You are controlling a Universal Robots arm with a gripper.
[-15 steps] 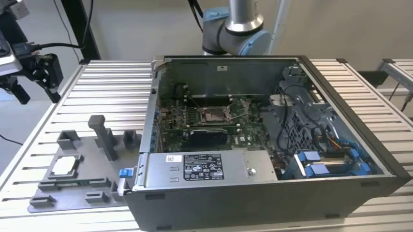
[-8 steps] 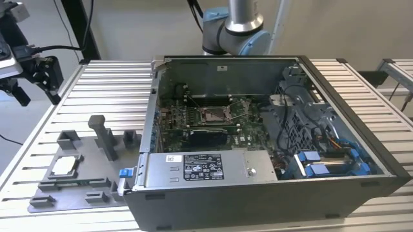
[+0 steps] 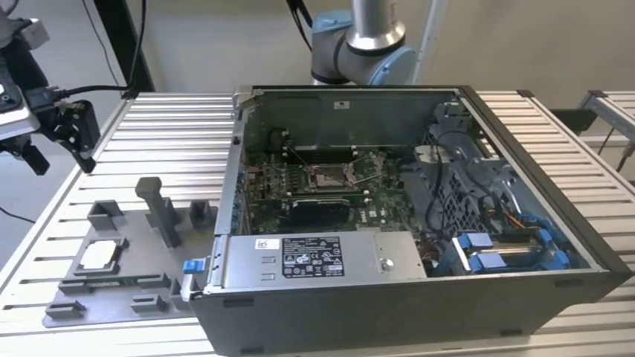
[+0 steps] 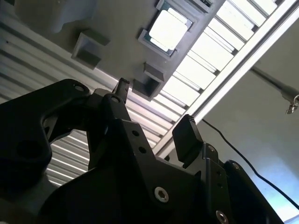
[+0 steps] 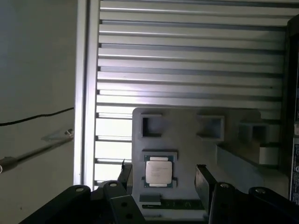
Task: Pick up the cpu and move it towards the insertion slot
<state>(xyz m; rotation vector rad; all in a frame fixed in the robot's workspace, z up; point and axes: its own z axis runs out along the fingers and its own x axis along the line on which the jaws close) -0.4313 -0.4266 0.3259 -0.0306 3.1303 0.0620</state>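
The cpu [image 3: 100, 255] is a small silvery square lying flat in a recess of the grey plastic fixture [image 3: 124, 297] at the exterior view's left. It also shows in both wrist views, cpu [image 5: 159, 171] and cpu [image 4: 167, 30]. My gripper [image 3: 59, 162] hangs open and empty, high above the table's edge at the exterior view's left, well away from the chip. Its black fingers [image 5: 202, 179] stand wide apart in the first wrist view, and the gripper [image 4: 154, 112] shows in the second wrist view as well. The insertion slot [image 3: 331, 175] has a shiny frame and sits on the motherboard inside the case.
The open computer case [image 3: 417, 297] fills the table's middle and the exterior view's right. Grey blocks and a tall post [image 3: 159, 208] rise from the fixture. The ribbed aluminium table [image 3: 149, 141] runs under everything. The arm's base [image 3: 362, 44] stands behind the case.
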